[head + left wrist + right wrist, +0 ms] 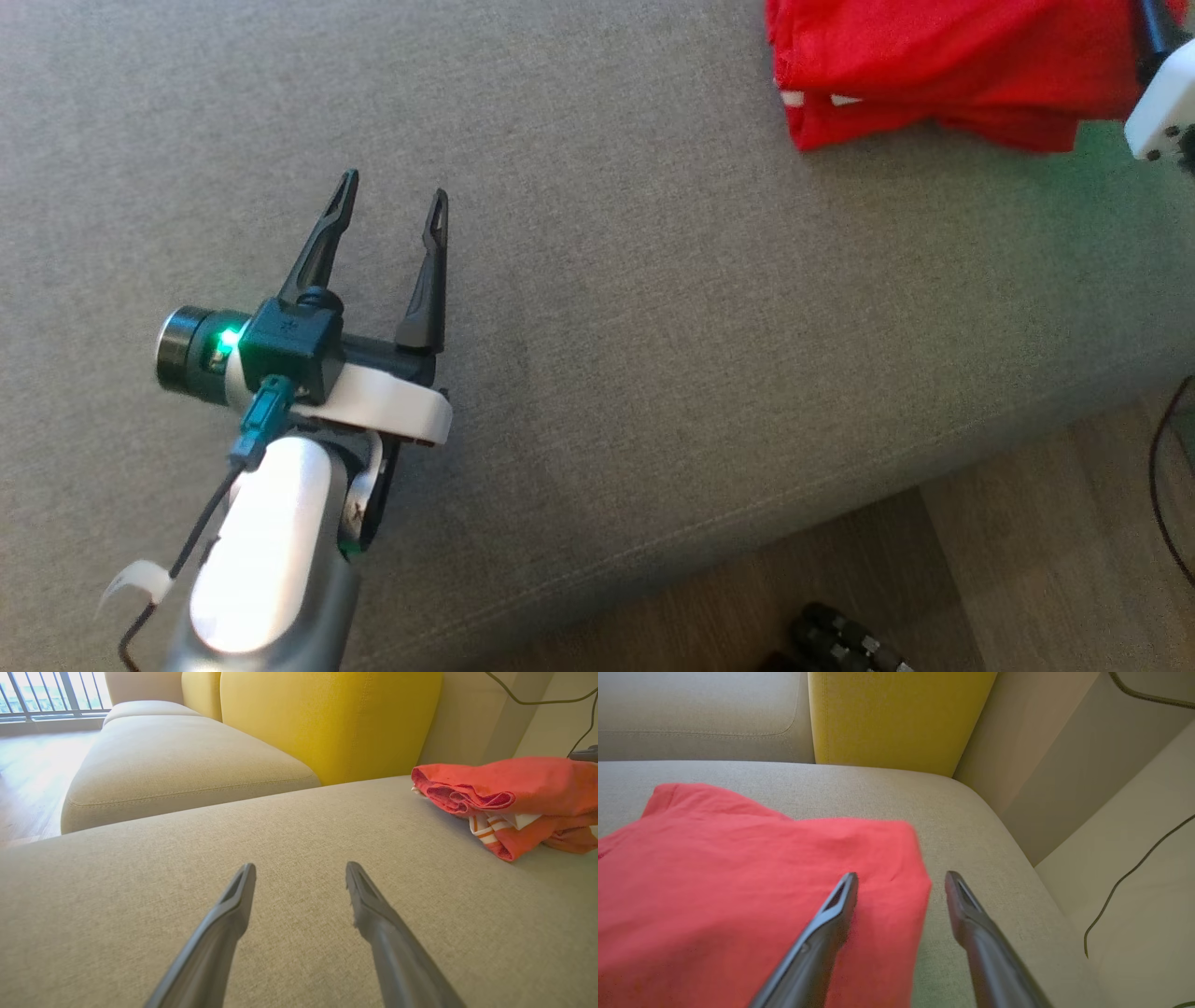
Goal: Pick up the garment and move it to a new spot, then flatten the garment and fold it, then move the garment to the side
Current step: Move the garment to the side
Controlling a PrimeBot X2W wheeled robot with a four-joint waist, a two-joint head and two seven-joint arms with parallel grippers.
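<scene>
The garment (934,65) is red with white stripes at one hem and lies folded in a thick bundle at the far right of the grey sofa seat (653,327). In the left wrist view the garment (514,793) rests to the right, well away from my left gripper (300,867). That left gripper (394,187) hovers open and empty over bare cushion. My right gripper (901,876) is open just above the garment (738,882): one finger stands over the cloth, the other past its right edge. The right arm's white wrist housing (1158,117) sits at the garment's right end.
A yellow back cushion (327,718) rises behind the seat, with a second beige seat (177,765) further along. The seat's front edge drops to wooden floor (1027,560), where a black cable (1158,467) and a dark ribbed object (840,644) lie.
</scene>
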